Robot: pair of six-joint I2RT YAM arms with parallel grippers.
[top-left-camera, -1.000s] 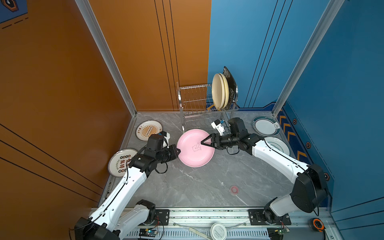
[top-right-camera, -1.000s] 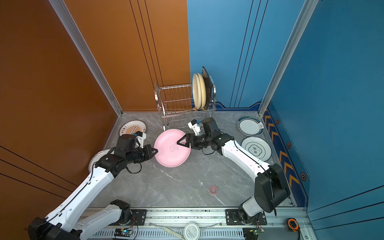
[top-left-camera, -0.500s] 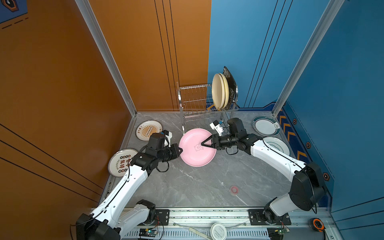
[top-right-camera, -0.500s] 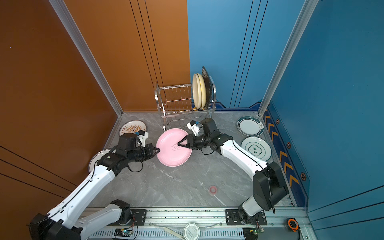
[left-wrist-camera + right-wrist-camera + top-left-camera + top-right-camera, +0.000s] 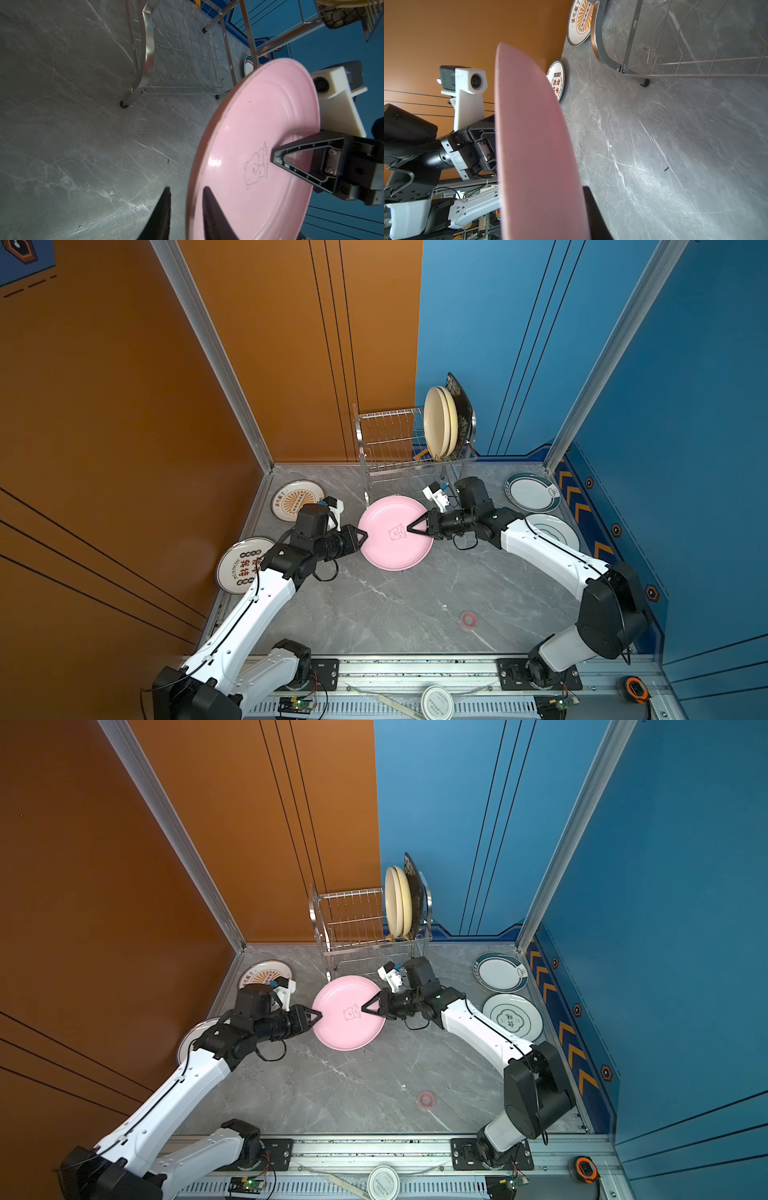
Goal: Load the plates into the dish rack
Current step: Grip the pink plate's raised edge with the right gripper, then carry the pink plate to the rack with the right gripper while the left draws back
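here the pink plate [image 5: 392, 537] is held face up between both arms, just near of the dish rack [image 5: 388, 439]. its right rim is clamped by the right gripper [image 5: 410, 528]; its left rim is only straddled by the left gripper [image 5: 186, 190], jaws slightly apart. farther back and higher, free slots are seen left of the cream plates [image 5: 440, 423]; standing it on edge is judged necessary.

Left gripper [image 5: 365, 536] parted (right gripper [image 5: 409, 528] clamped)

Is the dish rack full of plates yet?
Not full. In a top view, two cream-yellow plates and a black floral plate stand upright at the right end of the dish rack; its other slots are bare.
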